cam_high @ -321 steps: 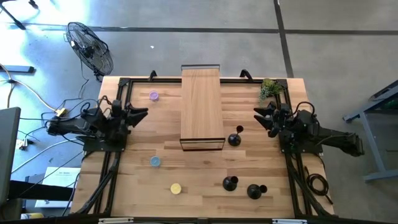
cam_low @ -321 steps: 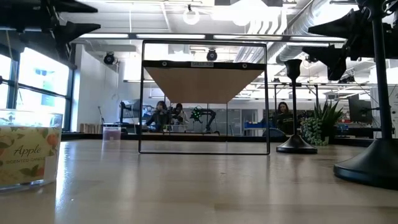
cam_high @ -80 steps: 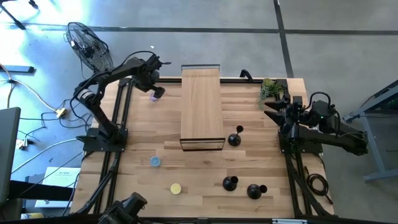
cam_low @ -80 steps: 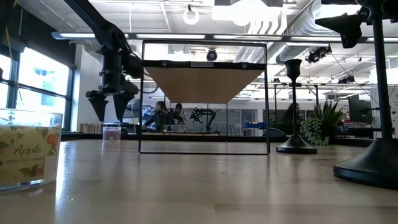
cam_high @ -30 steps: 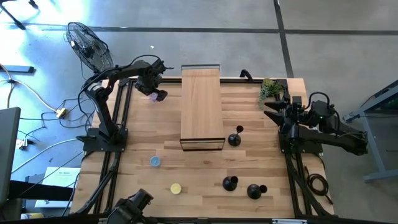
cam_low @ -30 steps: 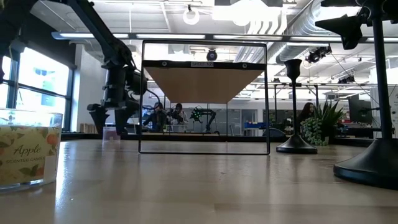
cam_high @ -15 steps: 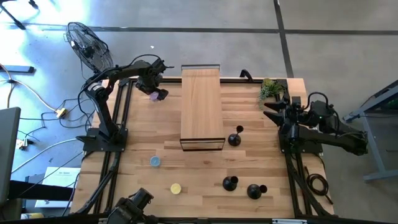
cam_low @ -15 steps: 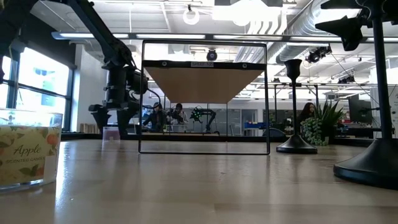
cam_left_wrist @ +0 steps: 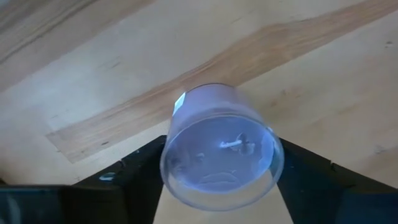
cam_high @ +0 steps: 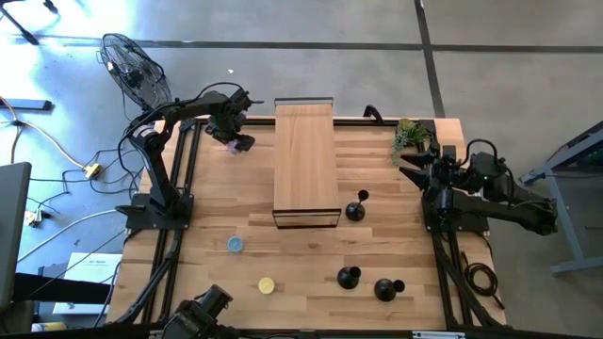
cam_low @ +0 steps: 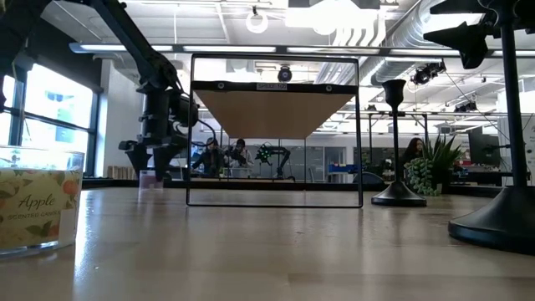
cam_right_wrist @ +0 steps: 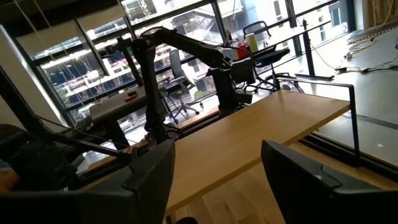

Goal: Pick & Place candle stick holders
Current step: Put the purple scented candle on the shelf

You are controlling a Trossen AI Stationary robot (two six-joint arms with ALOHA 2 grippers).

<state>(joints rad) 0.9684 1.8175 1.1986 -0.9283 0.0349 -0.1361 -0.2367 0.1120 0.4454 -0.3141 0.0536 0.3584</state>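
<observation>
Three black candle stick holders stand on their round bases at the table's right: one [cam_high: 355, 209] beside the shelf and two [cam_high: 350, 277] [cam_high: 386, 288] near the front edge. In the low view, two show [cam_low: 397, 142] [cam_low: 501, 167]. My left gripper [cam_high: 234, 141] [cam_low: 153, 171] [cam_left_wrist: 221, 177] points down at the far left of the table, closing on a small purple glass candle jar [cam_high: 233, 144]. My right gripper [cam_high: 407, 174] [cam_right_wrist: 217, 180] waits open at the right edge, apart from the holders. My left gripper has the purple jar's round wall [cam_left_wrist: 169, 163] between its two fingers [cam_left_wrist: 140, 171], one on each side, just below the rim. The fingers come from above, pointing down. The jar stands upright with its bottom on the table.
A wooden shelf on a black wire frame [cam_high: 305, 160] stands in the middle of the table. A small green plant [cam_high: 408, 135] sits at the far right corner. A blue candle [cam_high: 235, 244] and a yellow one [cam_high: 267, 284] stand at the near left.
My left gripper has come down and across to the purple jar and its fingers, now wider open, are closing onto the jar's sides. The jar has not moved.
</observation>
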